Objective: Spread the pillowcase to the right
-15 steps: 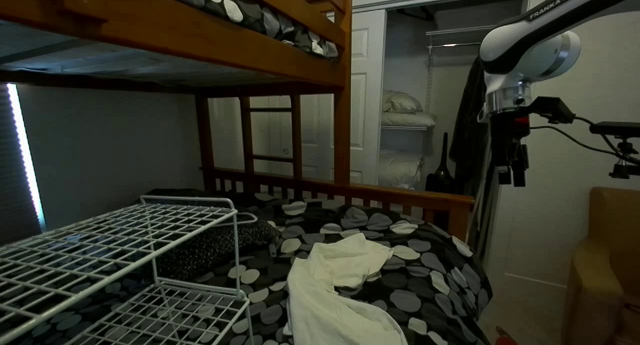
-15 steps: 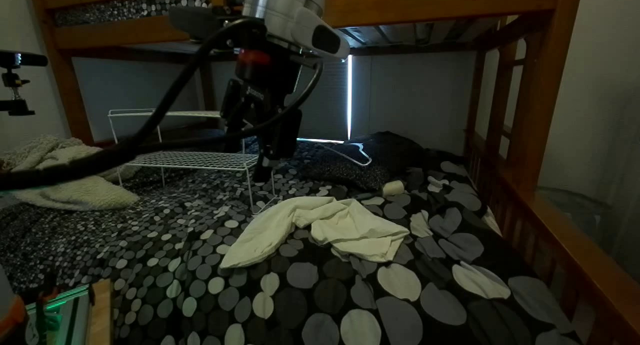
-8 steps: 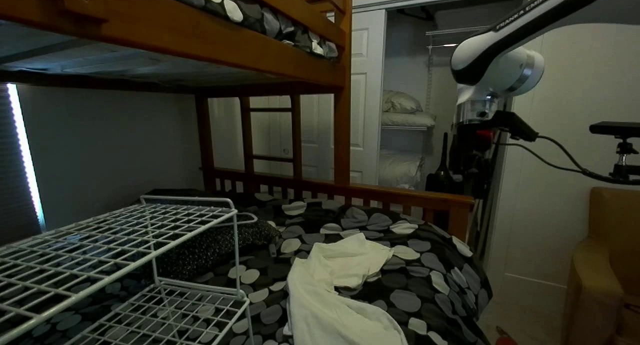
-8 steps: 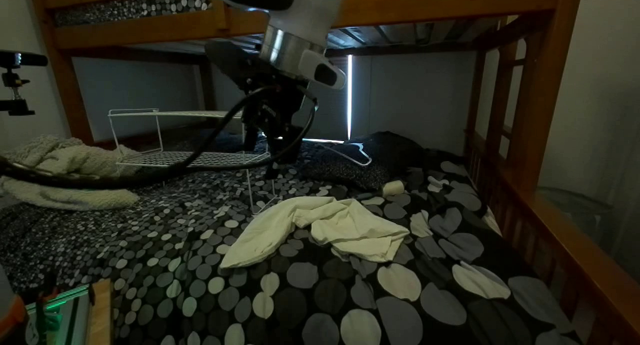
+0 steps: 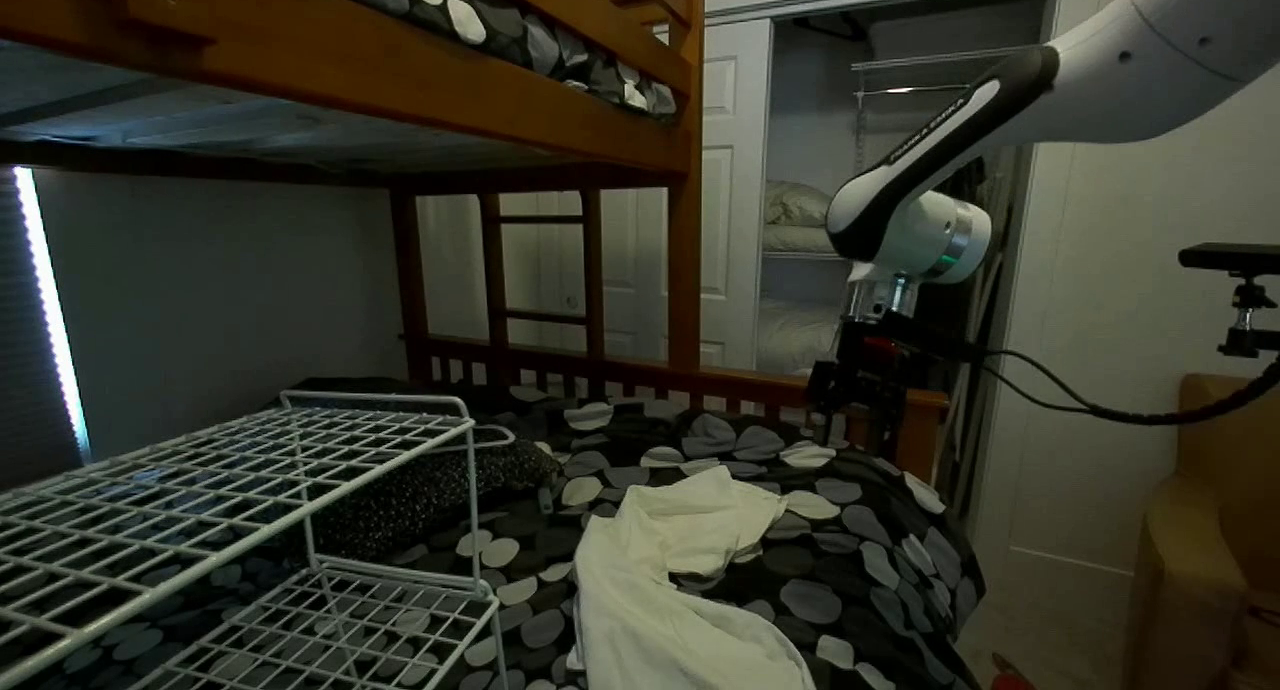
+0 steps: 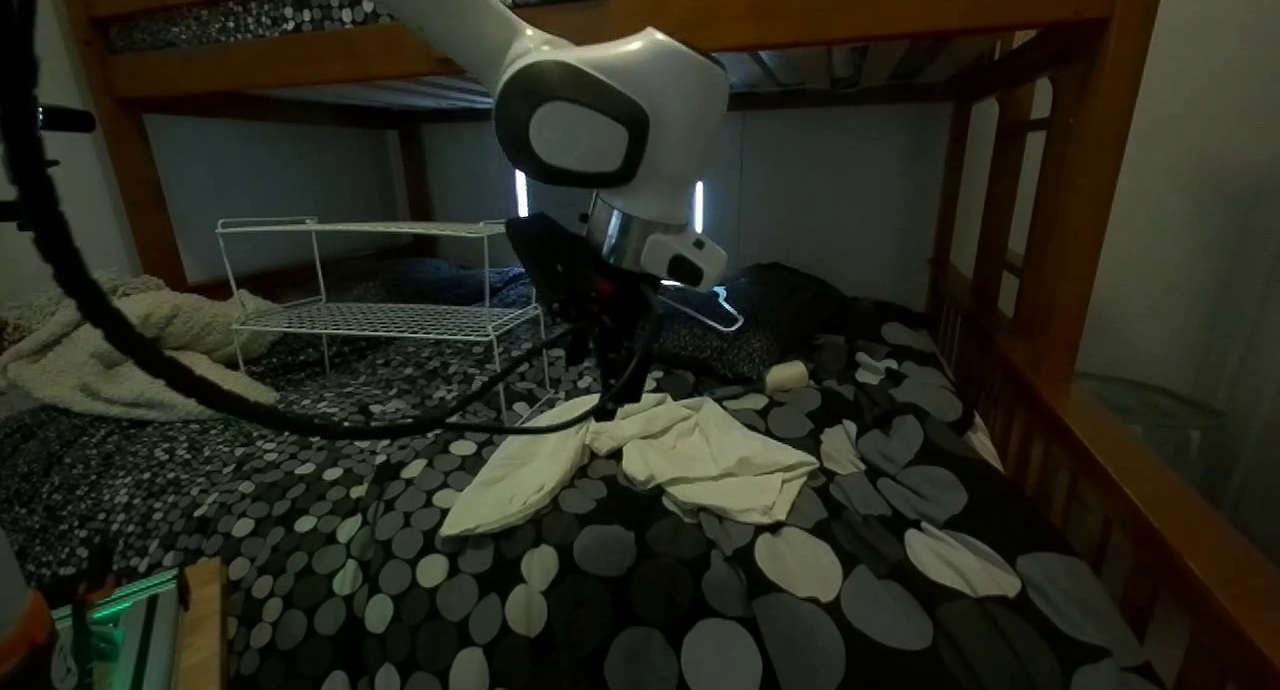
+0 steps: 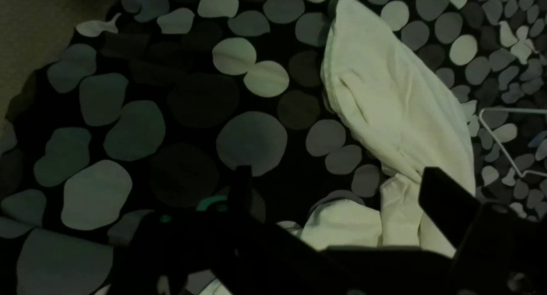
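A limp pillowcase (image 6: 715, 455), best pinched by a fold

The pillowcase lies on the worktop (image 6: 570, 610) as a bent, wrinkled strip, well in from the edges that can be seen. In an exterior view it is between the rack (image 6: 400, 317), which is just beside it, and the rail (image 6: 1140, 470) along the right edge. The half toward the right edge is bunched; the other half makes a longer, smoother flap (image 7: 393, 89), whose tip is turned to the near edge.

The jaws stand wide apart and hold nothing. In an exterior view they hang above the worktop, with a gap to the pillowcase; the grasp is not yet made.

I judge the pillowcase to be light, thin and very soft, with no stiffness against a push. Its surface is dull, so probably it will not slip from a firm pinch, and I expect nothing fragile. It seems better to take a raised fold near the loose corner (image 6: 775, 500) of the bunched half, or the layered side of the flap. If one pinches the middle, the whole piece may follow as one lump instead of spreading. A too deep pinch could also catch the spotted cover (image 7: 252, 141) beneath. Which right the task means, I cannot tell from these views.
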### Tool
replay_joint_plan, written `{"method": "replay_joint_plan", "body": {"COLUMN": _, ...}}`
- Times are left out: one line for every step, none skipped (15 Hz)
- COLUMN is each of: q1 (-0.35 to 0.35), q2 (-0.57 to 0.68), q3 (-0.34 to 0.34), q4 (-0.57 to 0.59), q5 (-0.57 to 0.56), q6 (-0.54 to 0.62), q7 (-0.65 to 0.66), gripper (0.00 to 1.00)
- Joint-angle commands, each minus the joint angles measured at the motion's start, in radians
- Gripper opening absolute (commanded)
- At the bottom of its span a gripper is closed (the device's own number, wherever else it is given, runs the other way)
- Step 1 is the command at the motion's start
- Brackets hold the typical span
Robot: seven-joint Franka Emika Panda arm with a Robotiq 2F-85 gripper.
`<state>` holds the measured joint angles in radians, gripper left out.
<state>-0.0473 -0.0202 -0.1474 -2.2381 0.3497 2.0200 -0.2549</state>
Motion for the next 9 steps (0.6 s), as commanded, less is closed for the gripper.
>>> {"method": "replay_joint_plan", "body": {"q1": -0.014, "q2": 0.081, "q3": 0.027, "q4": 0.004, "q5": 0.042, "q6": 0.085, "q7": -0.018, "gripper": 1.00}}
{"method": "replay_joint_plan", "body": {"q1": -0.014, "q2": 0.105, "q3": 0.036, "q4": 0.010, "q5": 0.038, "q6": 0.105, "q7": -0.018, "gripper": 1.00}}
{"method": "replay_joint_plan", "body": {"q1": -0.013, "q2": 0.122, "q3": 0.044, "q4": 0.010, "q5": 0.035, "q6": 0.122, "q7": -0.014, "gripper": 1.00}}
{"method": "replay_joint_plan", "body": {"q1": -0.010, "q2": 0.141, "q3": 0.054, "q4": 0.019, "q5": 0.024, "q6": 0.128, "q7": -0.009, "gripper": 1.00}}
{"method": "replay_joint_plan", "body": {"q1": -0.010, "q2": 0.157, "q3": 0.064, "q4": 0.024, "q5": 0.023, "q6": 0.133, "q7": -0.010, "gripper": 1.00}}
{"method": "replay_joint_plan", "body": {"q1": -0.010, "q2": 0.171, "q3": 0.073, "q4": 0.033, "q5": 0.018, "q6": 0.136, "q7": -0.010, "gripper": 1.00}}
{"method": "replay_joint_plan", "body": {"q1": -0.018, "q2": 0.141, "q3": 0.071, "q4": 0.017, "q5": 0.011, "q6": 0.119, "q7": 0.000, "gripper": 1.00}}
{"method": "replay_joint_plan", "body": {"q1": -0.018, "q2": 0.151, "q3": 0.077, "q4": 0.021, "q5": 0.011, "q6": 0.120, "q7": 0.000, "gripper": 1.00}}
{"method": "replay_joint_plan", "body": {"q1": -0.018, "q2": 0.153, "q3": 0.080, "q4": 0.022, "q5": 0.011, "q6": 0.120, "q7": 0.001, "gripper": 1.00}}
